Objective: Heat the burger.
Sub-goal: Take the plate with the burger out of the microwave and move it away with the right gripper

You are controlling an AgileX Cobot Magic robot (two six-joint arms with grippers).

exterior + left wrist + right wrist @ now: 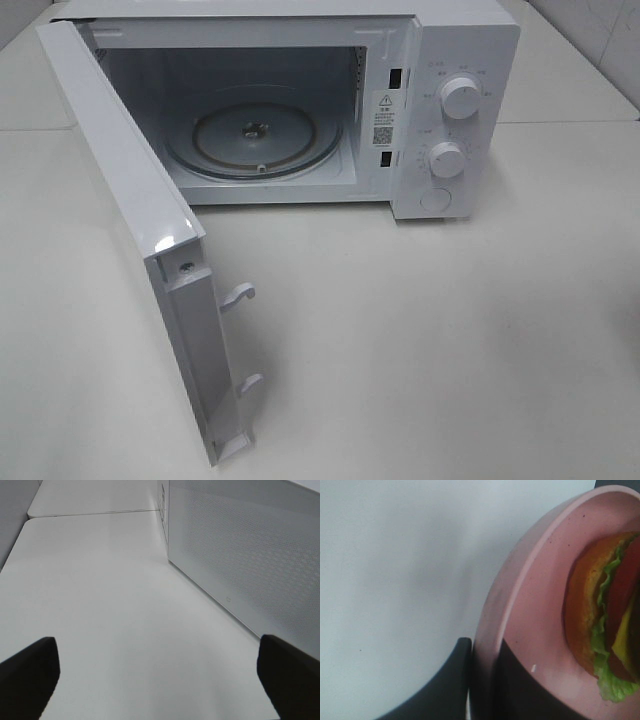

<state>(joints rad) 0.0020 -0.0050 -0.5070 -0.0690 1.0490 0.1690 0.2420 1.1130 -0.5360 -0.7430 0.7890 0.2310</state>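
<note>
Right wrist view pretty much settles it: the right gripper (482,680) has its jaws pinched narrow on the rim of the flat salmon-pink round plate (535,610), 1 finger under the lip and 1 on top. The round orange-brown burger with lettuce, tomato and cheese (605,615) sits on that plate, just past the pinched edge, lying flat. It's round, so no real long axis to worry about.

The left gripper (157,680) has its jaws spread wide over bare white tabletop (110,605), holding nothing, beside the outside of the door.

Up high, the boxy white microwave oven (440,110) has its white door (130,210) swung open and the round glass turntable (255,140) bare. Plate and burger aren't in that shot, so the right arm is clearly the one to carry it in, I'd say.
</note>
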